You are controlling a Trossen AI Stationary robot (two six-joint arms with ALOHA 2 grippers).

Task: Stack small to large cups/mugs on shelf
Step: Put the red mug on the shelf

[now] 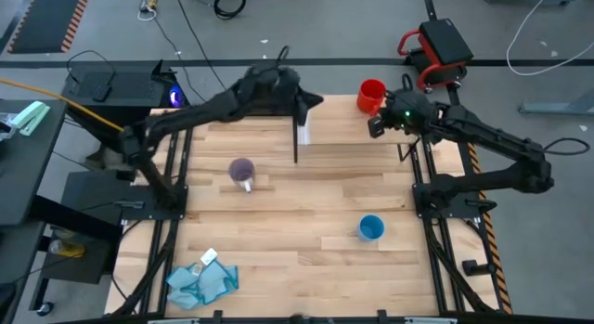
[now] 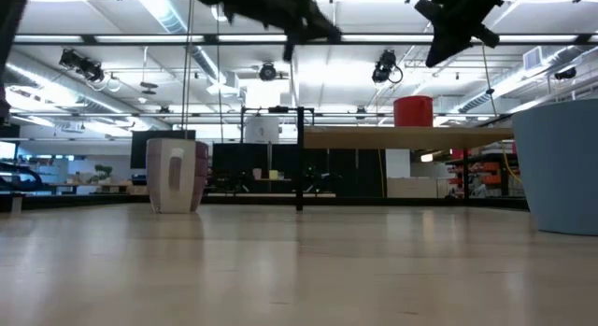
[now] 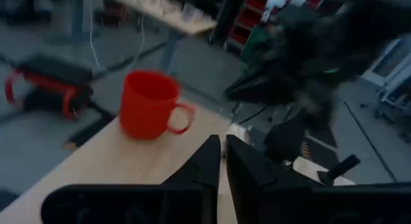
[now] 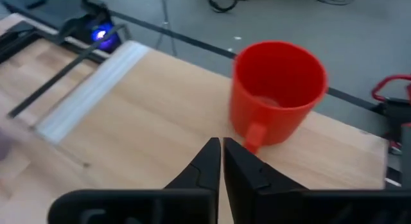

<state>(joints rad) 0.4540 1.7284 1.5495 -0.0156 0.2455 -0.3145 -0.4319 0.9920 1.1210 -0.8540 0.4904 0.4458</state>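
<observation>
Right wrist view has the red mug [image 4: 277,90] upright on the shelf [image 4: 154,115], nothing held in the nearly-closed right gripper [image 4: 222,150] just short of its handle; rigid, light, probably slick plastic, best pinched at rim or handle.

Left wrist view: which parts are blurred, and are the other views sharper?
Left wrist view: the other arm's dark pincer is smeared; the red mug is soft. Right wrist view: the red mug is sharp. Low view: the light-blue cup looms large at the edge.

Light-blue cup [image 2: 563,167] cut off by low view's right edge.
</observation>
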